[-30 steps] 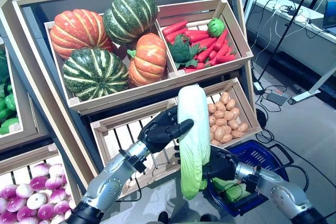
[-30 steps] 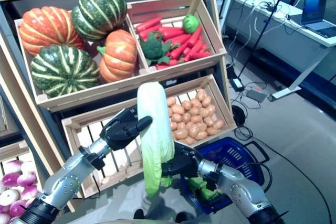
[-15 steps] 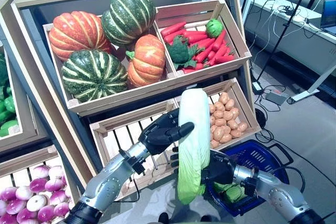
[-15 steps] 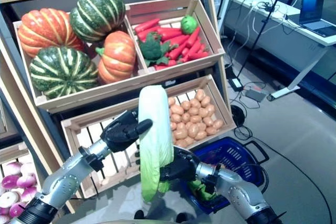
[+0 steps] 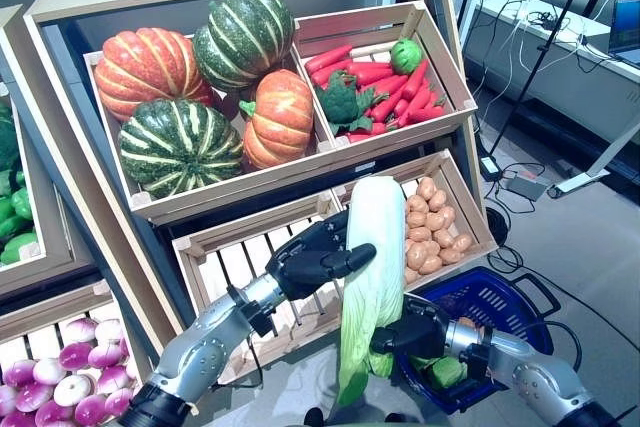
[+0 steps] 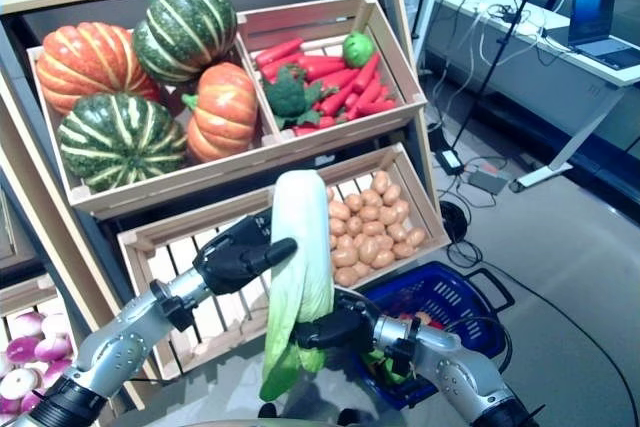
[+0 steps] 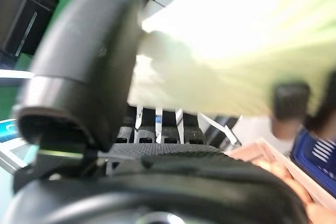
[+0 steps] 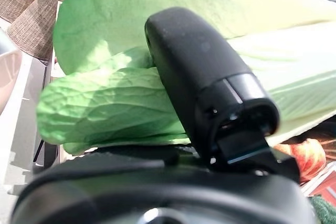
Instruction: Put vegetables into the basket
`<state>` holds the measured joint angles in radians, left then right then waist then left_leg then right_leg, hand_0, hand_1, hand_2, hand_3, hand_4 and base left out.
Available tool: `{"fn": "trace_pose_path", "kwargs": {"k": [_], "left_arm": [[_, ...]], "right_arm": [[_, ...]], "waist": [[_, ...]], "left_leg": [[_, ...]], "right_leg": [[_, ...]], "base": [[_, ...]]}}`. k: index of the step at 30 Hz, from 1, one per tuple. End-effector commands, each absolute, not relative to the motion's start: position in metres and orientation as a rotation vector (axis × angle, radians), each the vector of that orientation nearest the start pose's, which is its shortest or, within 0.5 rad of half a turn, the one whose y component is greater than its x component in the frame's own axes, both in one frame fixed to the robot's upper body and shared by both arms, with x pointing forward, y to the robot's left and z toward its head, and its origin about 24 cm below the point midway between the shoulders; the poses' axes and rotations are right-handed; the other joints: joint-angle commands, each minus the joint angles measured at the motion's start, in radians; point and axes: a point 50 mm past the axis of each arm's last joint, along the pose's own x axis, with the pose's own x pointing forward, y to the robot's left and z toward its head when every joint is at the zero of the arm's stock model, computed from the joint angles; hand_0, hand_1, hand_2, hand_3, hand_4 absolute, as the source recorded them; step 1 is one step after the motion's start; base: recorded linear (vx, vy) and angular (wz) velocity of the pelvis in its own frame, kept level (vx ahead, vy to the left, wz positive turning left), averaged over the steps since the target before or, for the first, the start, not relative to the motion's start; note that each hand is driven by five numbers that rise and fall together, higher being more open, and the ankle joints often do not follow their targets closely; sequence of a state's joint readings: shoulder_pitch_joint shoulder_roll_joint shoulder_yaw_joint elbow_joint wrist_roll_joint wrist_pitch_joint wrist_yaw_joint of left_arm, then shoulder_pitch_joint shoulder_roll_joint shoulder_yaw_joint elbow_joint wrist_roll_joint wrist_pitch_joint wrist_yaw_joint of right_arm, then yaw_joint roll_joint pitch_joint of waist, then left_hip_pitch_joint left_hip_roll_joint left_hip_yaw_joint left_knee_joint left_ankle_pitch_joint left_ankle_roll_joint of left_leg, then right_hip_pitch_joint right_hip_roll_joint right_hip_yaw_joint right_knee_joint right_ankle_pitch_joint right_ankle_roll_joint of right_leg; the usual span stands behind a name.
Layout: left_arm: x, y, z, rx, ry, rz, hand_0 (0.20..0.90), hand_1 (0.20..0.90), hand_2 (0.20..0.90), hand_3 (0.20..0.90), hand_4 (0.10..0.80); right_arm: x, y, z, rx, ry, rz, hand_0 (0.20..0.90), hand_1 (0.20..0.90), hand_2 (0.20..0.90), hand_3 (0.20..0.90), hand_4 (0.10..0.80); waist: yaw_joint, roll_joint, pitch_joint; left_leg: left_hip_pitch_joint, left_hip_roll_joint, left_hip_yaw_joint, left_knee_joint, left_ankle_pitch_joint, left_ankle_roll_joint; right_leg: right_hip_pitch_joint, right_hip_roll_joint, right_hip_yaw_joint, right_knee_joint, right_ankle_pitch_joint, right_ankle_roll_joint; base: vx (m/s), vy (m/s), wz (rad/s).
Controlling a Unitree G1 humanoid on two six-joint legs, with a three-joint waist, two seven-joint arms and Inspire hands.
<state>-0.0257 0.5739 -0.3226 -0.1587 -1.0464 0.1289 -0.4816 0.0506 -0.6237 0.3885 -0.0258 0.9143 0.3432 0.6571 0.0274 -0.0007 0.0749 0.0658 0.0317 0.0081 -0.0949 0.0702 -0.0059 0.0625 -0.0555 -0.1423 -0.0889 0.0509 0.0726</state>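
Observation:
A long pale napa cabbage (image 5: 370,247) hangs nearly upright in front of the stand's lower crates, white stalk up and green leaves down. My left hand (image 5: 305,267) is around its middle from the left, thumb (image 7: 84,66) across the stalk (image 7: 236,51). My right hand (image 5: 418,329) is shut on its lower leafy part from the right, thumb (image 8: 205,82) pressed over the leaves (image 8: 115,103). The blue basket (image 5: 505,299) stands on the floor just right of my right hand, with a green vegetable (image 5: 447,371) inside.
The wooden stand (image 5: 60,137) with slanted crates rises close behind the cabbage. A slatted lower crate (image 5: 240,252) lies behind my left hand, a crate of potatoes (image 5: 435,222) beside the cabbage's top. Cables and a desk leg (image 5: 590,172) lie on the floor at right.
The cabbage has tilted: its leafy end has swung lower and to the left, its stalk end slightly right. My right hand has stayed at about the same height. My right hand has just closed on it, and my left hand is opening a little.

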Motion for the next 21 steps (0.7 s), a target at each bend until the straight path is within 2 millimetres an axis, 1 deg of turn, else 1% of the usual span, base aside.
{"fn": "trace_pose_path", "kwargs": {"k": [1, 10, 16, 21], "left_arm": [[0.234, 0.122, 0.104, -0.534, -0.032, -1.009, 0.900, 0.900, 0.900, 0.900, 0.800], [0.234, 0.127, 0.099, -0.547, -0.012, -0.966, 0.900, 0.900, 0.900, 0.900, 0.800], [0.232, 0.131, 0.095, -0.561, 0.010, -0.941, 0.900, 0.900, 0.900, 0.900, 0.800], [0.228, 0.138, 0.089, -0.583, 0.043, -0.901, 0.900, 0.900, 0.900, 0.900, 0.800]], "right_arm": [[0.214, -0.134, 0.049, 0.590, 0.250, 1.043, 0.300, 0.300, 0.300, 0.300, 0.400], [0.215, -0.137, 0.050, 0.621, 0.228, 0.987, 0.300, 0.300, 0.300, 0.300, 0.400], [0.221, -0.146, 0.055, 0.715, 0.139, 0.870, 0.300, 0.300, 0.300, 0.300, 0.400], [0.222, -0.159, 0.055, 0.761, 0.088, 0.717, 0.300, 0.300, 0.300, 0.300, 0.400]], "waist": [[0.007, -0.034, -0.069], [0.007, -0.032, -0.064], [0.002, -0.029, -0.063], [-0.008, -0.028, -0.058]], "left_leg": [[0.032, -0.007, 0.011, 0.008, -0.074, -0.017], [0.029, -0.005, 0.010, 0.008, -0.070, -0.019], [0.024, -0.001, 0.011, 0.008, -0.069, -0.019], [0.017, 0.002, 0.013, 0.008, -0.070, -0.018]], "right_leg": [[0.032, -0.095, -0.010, 0.002, 0.018, 0.083], [0.030, -0.093, -0.011, 0.002, 0.019, 0.081], [0.025, -0.090, -0.011, 0.002, 0.019, 0.080], [0.019, -0.086, -0.009, 0.002, 0.018, 0.078]], "base": [[0.000, 0.000, 0.00], [0.004, -0.003, 0.00], [0.030, -0.016, 0.00], [0.044, -0.024, -0.01]]}}
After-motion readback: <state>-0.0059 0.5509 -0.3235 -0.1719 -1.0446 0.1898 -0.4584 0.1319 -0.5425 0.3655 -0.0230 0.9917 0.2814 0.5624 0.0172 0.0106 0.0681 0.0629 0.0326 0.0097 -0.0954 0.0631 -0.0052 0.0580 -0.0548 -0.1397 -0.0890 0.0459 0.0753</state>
